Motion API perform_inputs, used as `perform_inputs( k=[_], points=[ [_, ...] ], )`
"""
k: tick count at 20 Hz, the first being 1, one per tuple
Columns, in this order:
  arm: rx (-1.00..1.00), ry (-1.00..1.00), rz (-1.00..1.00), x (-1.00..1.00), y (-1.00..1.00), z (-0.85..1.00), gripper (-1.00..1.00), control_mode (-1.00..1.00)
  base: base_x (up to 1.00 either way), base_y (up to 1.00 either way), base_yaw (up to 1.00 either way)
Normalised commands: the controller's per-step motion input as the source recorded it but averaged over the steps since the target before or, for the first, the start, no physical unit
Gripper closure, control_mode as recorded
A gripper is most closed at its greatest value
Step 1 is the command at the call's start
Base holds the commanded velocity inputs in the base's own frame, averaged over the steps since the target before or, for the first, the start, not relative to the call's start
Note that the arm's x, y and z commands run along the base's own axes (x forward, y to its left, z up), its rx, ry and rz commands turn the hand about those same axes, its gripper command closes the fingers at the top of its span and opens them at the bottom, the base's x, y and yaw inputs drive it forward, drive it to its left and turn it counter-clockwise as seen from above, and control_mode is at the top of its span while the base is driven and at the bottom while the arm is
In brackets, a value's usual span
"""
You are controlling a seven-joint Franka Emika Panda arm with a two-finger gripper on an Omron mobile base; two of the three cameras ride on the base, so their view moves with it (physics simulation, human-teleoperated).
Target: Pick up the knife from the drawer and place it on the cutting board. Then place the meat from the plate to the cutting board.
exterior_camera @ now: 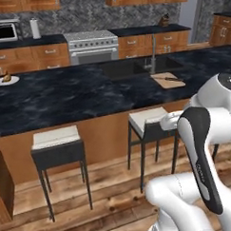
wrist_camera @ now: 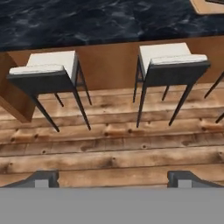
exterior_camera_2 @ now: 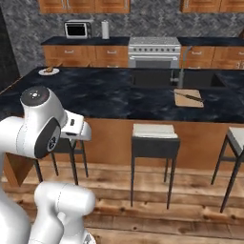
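The light tan cutting board (exterior_camera: 167,81) (exterior_camera_2: 188,98) lies on the dark island counter, in front of the sink. The knife (exterior_camera: 173,78) (exterior_camera_2: 193,97) rests across it. Far to the left on the same counter, the white plate (exterior_camera: 6,81) (exterior_camera_2: 49,72) carries the brown meat (exterior_camera: 7,77) (exterior_camera_2: 47,69). My gripper (wrist_camera: 113,179) is open and empty, held low on the near side of the island, facing the stools and the wooden floor. A corner of the cutting board (wrist_camera: 208,5) peeks in at the top right of the hand view. The drawer is out of view.
Three white-cushioned bar stools (exterior_camera: 57,140) (exterior_camera: 146,119) stand against the island's wooden front. A sink with a faucet (exterior_camera: 152,58) is set into the counter. A stove (exterior_camera: 91,47), a microwave (exterior_camera: 3,32) and wooden cabinets line the back wall.
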Motion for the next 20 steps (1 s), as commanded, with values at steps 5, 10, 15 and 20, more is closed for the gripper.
perform_inputs(
  k=[5,10,15,20],
  points=[
    [0.0,0.0,0.0,0.0,0.0,0.0,-1.0,1.0,0.43,1.0,0.0],
    [0.0,0.0,0.0,0.0,0.0,0.0,-1.0,1.0,0.56,1.0,-0.02],
    [0.0,0.0,0.0,0.0,0.0,0.0,-1.0,1.0,0.31,1.0,0.0],
    [0.0,0.0,0.0,0.0,0.0,0.0,-1.0,1.0,0.2,1.0,-0.03]
  ],
)
